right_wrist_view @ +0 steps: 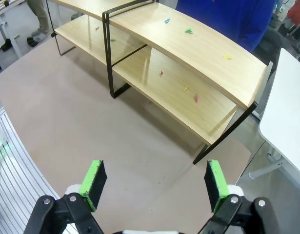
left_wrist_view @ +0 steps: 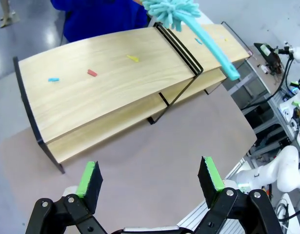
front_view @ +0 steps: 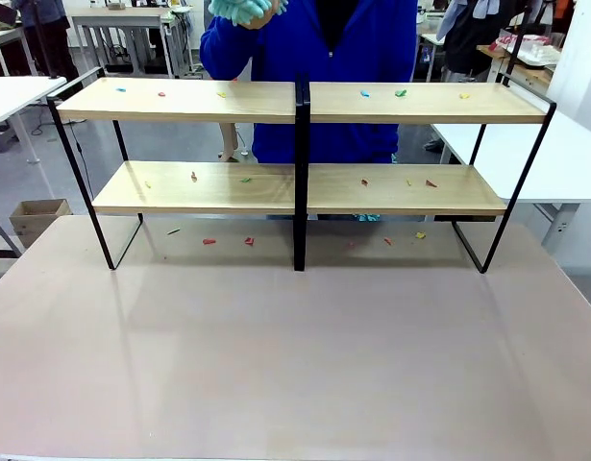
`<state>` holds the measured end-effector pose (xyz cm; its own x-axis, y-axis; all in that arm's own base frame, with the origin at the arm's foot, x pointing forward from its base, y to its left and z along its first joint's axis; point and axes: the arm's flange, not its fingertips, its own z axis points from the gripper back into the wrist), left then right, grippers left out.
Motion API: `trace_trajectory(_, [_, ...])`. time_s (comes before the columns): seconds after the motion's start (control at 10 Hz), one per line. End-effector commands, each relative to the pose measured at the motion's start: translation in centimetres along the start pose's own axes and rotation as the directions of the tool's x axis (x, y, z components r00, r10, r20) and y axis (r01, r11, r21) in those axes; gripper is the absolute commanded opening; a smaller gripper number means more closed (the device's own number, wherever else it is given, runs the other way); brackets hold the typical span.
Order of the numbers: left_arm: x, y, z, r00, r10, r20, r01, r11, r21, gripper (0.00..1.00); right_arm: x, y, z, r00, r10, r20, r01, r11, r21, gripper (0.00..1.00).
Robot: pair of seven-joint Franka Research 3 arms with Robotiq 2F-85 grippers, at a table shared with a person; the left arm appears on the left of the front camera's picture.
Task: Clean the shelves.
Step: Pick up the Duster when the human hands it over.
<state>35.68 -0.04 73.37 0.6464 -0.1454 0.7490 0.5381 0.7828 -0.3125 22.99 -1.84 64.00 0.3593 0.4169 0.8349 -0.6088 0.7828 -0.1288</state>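
The shelves (front_view: 204, 101) stand across the far half of the table, four light wood boards in a thin black frame with a central post. Small coloured scraps lie on every board and on the table under them. Behind the rack a person in a blue top holds a teal fluffy duster (left_wrist_view: 175, 11) over the top board; its head also shows in the front view (front_view: 241, 11). In the left wrist view my left gripper (left_wrist_view: 150, 178) hangs open above the table, short of the shelves (left_wrist_view: 106, 83). My right gripper (right_wrist_view: 155, 183) is open too, above the table before the shelves (right_wrist_view: 198, 53).
White tables stand to the left (front_view: 12, 94) and right (front_view: 554, 158) of the brown table (front_view: 295, 355). A cardboard box (front_view: 36, 219) sits on the floor at the left. Another white arm and cables (left_wrist_view: 281, 170) show beyond the table edge in the left wrist view.
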Motion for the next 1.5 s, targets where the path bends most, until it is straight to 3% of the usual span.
trace_trajectory(0.0, [-1.3,-0.6,1.4,0.997,-0.071,-0.003,0.071,0.997,0.0,1.0,0.1,0.0,-0.1,1.0,-0.028,0.013,0.028,1.0,0.004,1.0])
trace_trajectory(0.5, [-3.6,-2.1,6.4,0.98,-0.187,0.067,0.185,0.982,0.039,1.0,0.2,0.1,-0.4,1.0,-0.021,0.002,0.021,0.999,0.03,1.0])
trace_trajectory(0.8, [-5.2,-2.5,4.2,0.954,-0.281,-0.109,0.283,0.959,0.002,1.0,0.1,-0.1,-0.1,0.999,-0.032,0.017,0.031,0.998,0.052,1.0])
trace_trajectory(1.4, [-9.5,-3.8,1.6,0.964,-0.212,-0.159,0.206,0.977,-0.052,1.0,0.5,0.5,-0.5,1.0,-0.009,0.009,0.008,0.997,0.08,1.0])
